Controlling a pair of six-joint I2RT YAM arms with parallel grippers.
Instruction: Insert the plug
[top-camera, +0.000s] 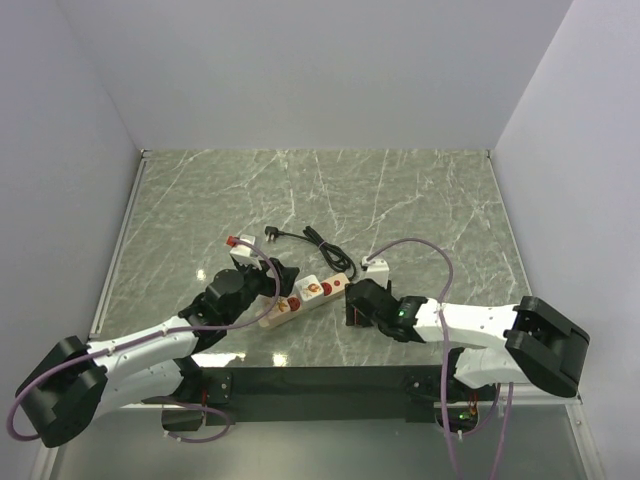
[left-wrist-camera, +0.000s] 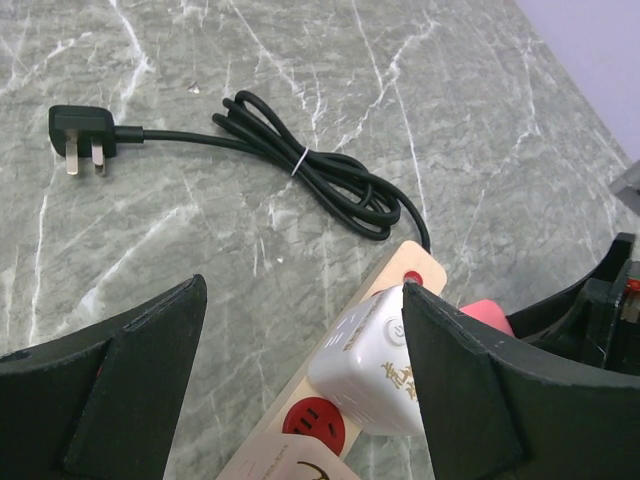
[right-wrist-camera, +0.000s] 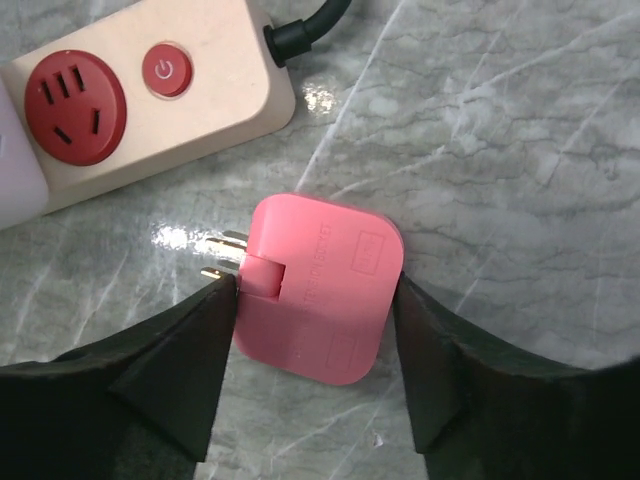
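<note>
Pink plug lies flat on the table between the right gripper fingers, which stand apart, each just at its side; whether they touch it I cannot tell. Power strip sits just beyond it. Left gripper hangs open over the strip, a white adapter by its right finger.

Bright, even overhead light; glare on the marble table; sharp views
</note>
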